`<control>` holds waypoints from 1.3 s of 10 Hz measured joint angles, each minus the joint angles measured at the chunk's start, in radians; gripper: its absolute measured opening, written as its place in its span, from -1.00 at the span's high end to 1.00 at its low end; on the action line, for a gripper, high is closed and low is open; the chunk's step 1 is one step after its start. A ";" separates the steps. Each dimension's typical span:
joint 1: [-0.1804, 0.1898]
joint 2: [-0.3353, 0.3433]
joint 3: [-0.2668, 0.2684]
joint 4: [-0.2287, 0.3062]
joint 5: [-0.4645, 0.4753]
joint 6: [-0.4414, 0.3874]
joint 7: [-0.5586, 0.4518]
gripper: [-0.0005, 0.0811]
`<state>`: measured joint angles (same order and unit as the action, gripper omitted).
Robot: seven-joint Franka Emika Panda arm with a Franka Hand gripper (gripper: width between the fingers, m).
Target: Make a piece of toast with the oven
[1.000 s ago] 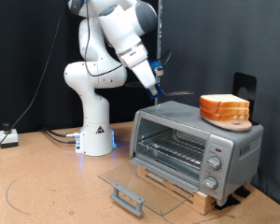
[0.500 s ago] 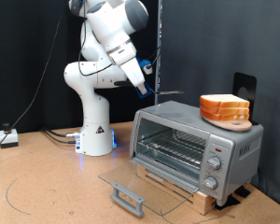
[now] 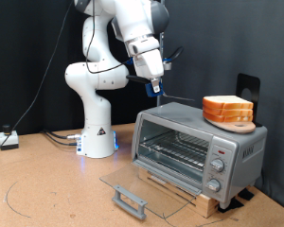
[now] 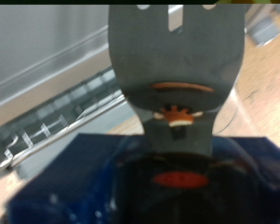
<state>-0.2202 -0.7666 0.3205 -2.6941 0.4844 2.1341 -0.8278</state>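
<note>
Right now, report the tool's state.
The tool: about half open, holding a dark slotted spatula, raised above the oven, towards the exterior view's left end of it.

A white robot arm (image 3: 102,66) rises from its base at the exterior view's left, bends at a rounded elbow, then reaches up and toward the view's right. Its wrist tilts downward, so the hand (image 3: 154,87) points down, hanging high in the air. The fingers look about half open around a spatula's thick handle.
</note>
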 joint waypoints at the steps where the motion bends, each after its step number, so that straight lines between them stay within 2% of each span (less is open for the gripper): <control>1: -0.013 0.035 0.012 0.033 -0.026 -0.050 0.025 0.00; 2: -0.026 0.089 0.014 0.076 -0.041 -0.092 0.035 0.00; 6: -0.034 0.082 0.006 0.056 -0.031 -0.053 0.070 0.00; 9: -0.048 0.085 -0.033 0.056 -0.027 -0.056 0.072 0.00; 13: -0.045 0.099 -0.050 0.061 -0.028 -0.123 0.002 0.00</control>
<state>-0.2650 -0.6674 0.2706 -2.6332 0.4564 2.0112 -0.8255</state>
